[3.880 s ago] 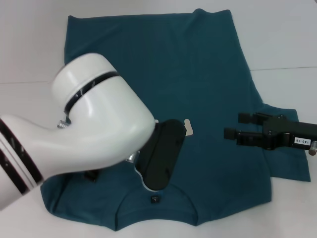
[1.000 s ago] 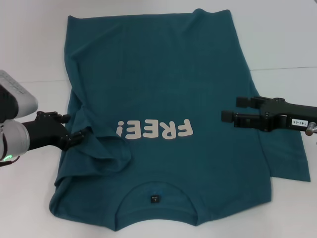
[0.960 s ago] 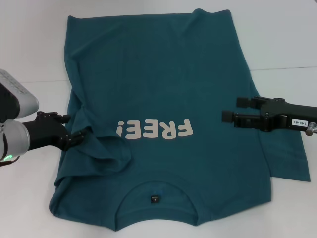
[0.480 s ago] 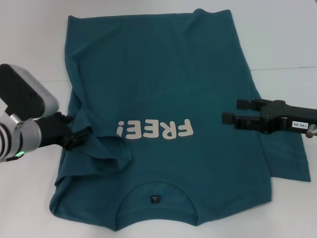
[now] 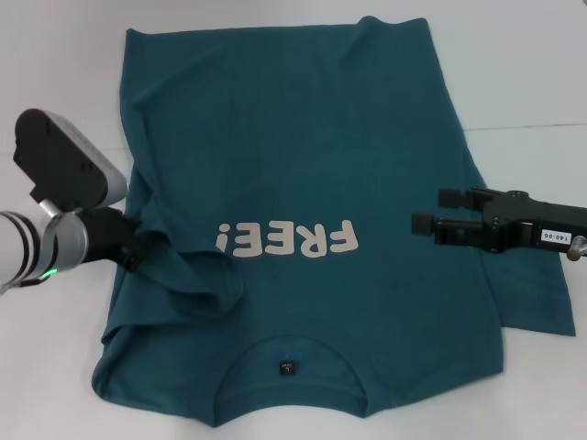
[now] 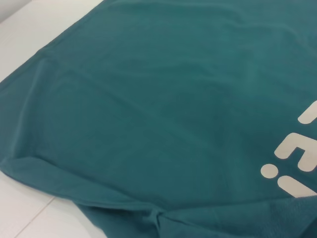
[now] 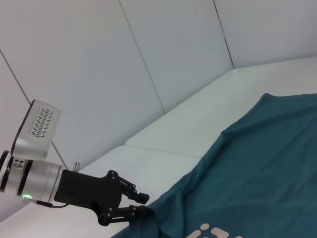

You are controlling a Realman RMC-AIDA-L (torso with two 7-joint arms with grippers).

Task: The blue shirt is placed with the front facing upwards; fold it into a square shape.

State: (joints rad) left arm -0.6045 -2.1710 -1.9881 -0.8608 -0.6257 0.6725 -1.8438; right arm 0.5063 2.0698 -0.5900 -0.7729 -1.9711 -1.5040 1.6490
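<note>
White-and-silver left arm [image 5: 37, 243] with green light; black right arm [image 5: 527, 229] bearing a white label.

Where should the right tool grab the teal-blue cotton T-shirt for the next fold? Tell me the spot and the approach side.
Probably the flat right sleeve of the teal-blue cotton T-shirt, near its outer edge, coming down from above on the robot's right. It lies spread on the white table just below the open right tool. The left tool is at the bunched left sleeve.

Bright, even overhead light throughout; only faint soft shadows along the blue shirt [image 5: 303, 183] folds on the white tabletop [image 5: 523, 73]. No glare. Close-up cloth slightly soft.
</note>
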